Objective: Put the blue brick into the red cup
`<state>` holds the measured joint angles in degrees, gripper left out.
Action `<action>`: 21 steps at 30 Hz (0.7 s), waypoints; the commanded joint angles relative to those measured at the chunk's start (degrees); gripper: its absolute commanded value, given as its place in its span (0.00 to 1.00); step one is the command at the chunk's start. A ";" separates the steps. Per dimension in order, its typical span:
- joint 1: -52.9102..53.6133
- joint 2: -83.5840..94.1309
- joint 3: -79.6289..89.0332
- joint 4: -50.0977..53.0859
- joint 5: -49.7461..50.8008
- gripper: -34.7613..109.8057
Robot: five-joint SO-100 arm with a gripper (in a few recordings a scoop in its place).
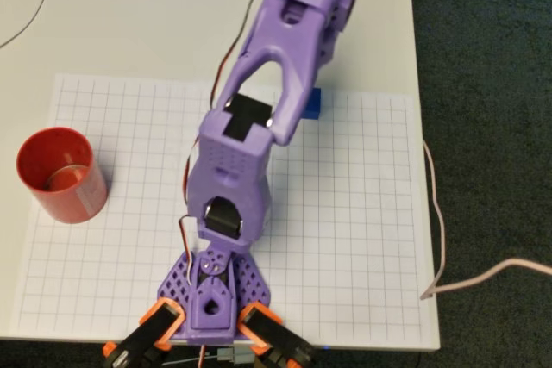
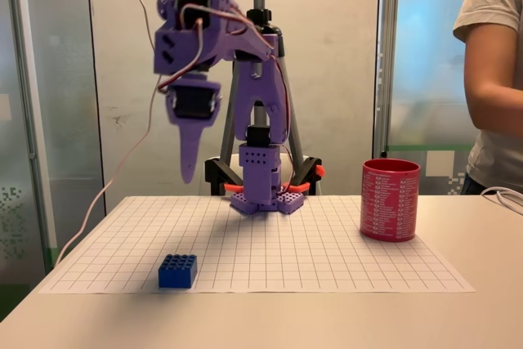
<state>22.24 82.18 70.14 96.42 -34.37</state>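
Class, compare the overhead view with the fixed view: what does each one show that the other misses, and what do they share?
Only the overhead view looks down into the red cup, showing its pale bottom, and shows the orange clamps at the arm's base from above. Only the fixed view shows the whole blue brick with its studs, the gripper hanging high above the grid sheet, and a person standing at the right edge. Both show the purple arm, the cup, the sheet and at least part of the brick.
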 commanded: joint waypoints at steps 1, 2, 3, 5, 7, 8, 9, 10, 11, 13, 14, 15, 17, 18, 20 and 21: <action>3.34 1.23 0.09 -1.32 0.79 0.24; 3.52 1.41 2.55 -2.11 1.05 0.24; 3.43 1.93 5.10 -3.08 1.85 0.24; 2.72 3.52 9.49 -4.92 5.45 0.24; 1.67 5.27 12.92 -7.47 10.28 0.24; 0.88 5.98 14.50 -8.44 11.87 0.24; 0.09 6.68 16.08 -9.14 13.01 0.24; -0.70 7.21 17.49 -9.93 13.45 0.24; -1.23 7.56 18.54 -10.72 13.62 0.24; -1.49 8.17 19.60 -12.39 13.80 0.24; -1.49 8.35 19.42 -13.10 13.80 0.24; -1.49 8.53 19.07 -13.45 13.62 0.24; -1.58 8.70 18.28 -13.89 13.62 0.24; -1.67 8.79 18.28 -14.33 13.71 0.24; -1.76 8.79 18.54 -15.03 13.62 0.24; -1.76 8.79 18.81 -15.38 13.45 0.24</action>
<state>20.21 84.90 89.56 81.47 -20.13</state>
